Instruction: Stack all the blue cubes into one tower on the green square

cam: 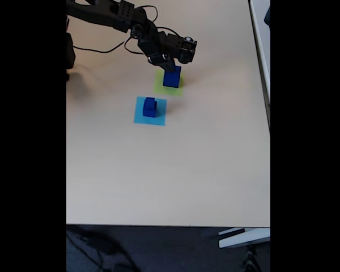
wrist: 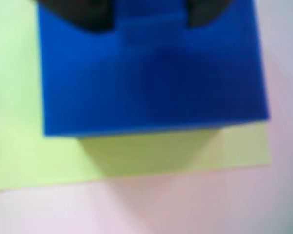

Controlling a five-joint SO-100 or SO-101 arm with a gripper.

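In the blurred wrist view a large blue cube (wrist: 151, 83) stands on the green square (wrist: 136, 156), toward its far side. A smaller blue cube (wrist: 149, 27) rests on its top, between my two dark fingers (wrist: 75, 12). My gripper (wrist: 149, 19) is closed against that cube's sides. The fixed view shows my gripper (cam: 171, 67) reaching down from the upper left onto the blue stack (cam: 171, 77) on the green square (cam: 161, 88). Another blue cube (cam: 150, 107) sits on a light-blue square patch (cam: 140, 116) nearer the camera; it looks stepped, as if a smaller one is on top.
The tan table (cam: 170, 170) stretches wide below the patches. Black cables (cam: 110, 48) trail from the arm at the upper left. A white edge (cam: 260, 34) borders the table's right side.
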